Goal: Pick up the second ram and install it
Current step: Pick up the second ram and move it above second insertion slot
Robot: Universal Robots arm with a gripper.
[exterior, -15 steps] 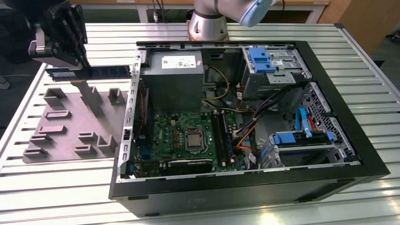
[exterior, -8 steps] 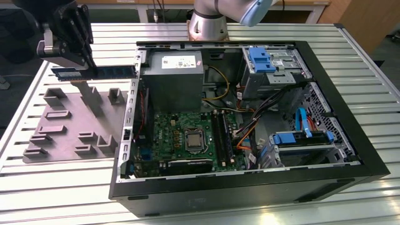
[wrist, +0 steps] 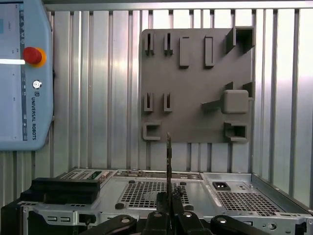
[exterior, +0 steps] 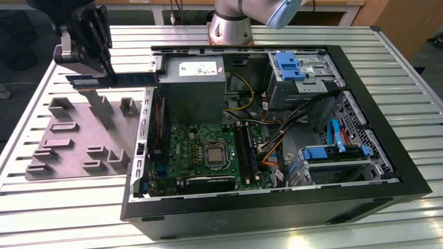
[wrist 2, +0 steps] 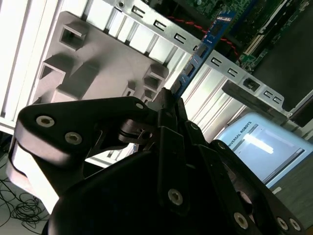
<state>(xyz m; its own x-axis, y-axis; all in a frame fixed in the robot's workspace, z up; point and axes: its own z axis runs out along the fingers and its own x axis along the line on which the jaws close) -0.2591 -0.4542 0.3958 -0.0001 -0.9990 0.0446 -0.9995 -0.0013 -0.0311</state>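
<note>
The second ram (exterior: 128, 79) is a narrow blue-green stick held level in the air above the far end of the grey tray (exterior: 69, 135), beside the computer case's wall on the exterior view's left. My gripper (exterior: 95, 77) is shut on it near the middle. In the second wrist view the ram (wrist 2: 205, 44) sticks out from the gripper (wrist 2: 168, 100) toward the case. The first wrist view shows the ram (wrist: 168, 159) edge-on, rising from the gripper (wrist: 169, 203). The green motherboard (exterior: 207, 150) lies inside the open case, with long dark slots (exterior: 246, 150) on it.
The black case (exterior: 277, 207) lies open on the slatted table, holding a grey power supply (exterior: 194, 83), cables and blue drive brackets (exterior: 287, 65). The tray's raised blocks (wrist: 234, 103) stand below the ram. A teach pendant (wrist: 24, 73) lies beside the tray. The arm's base (exterior: 232, 23) stands behind the case.
</note>
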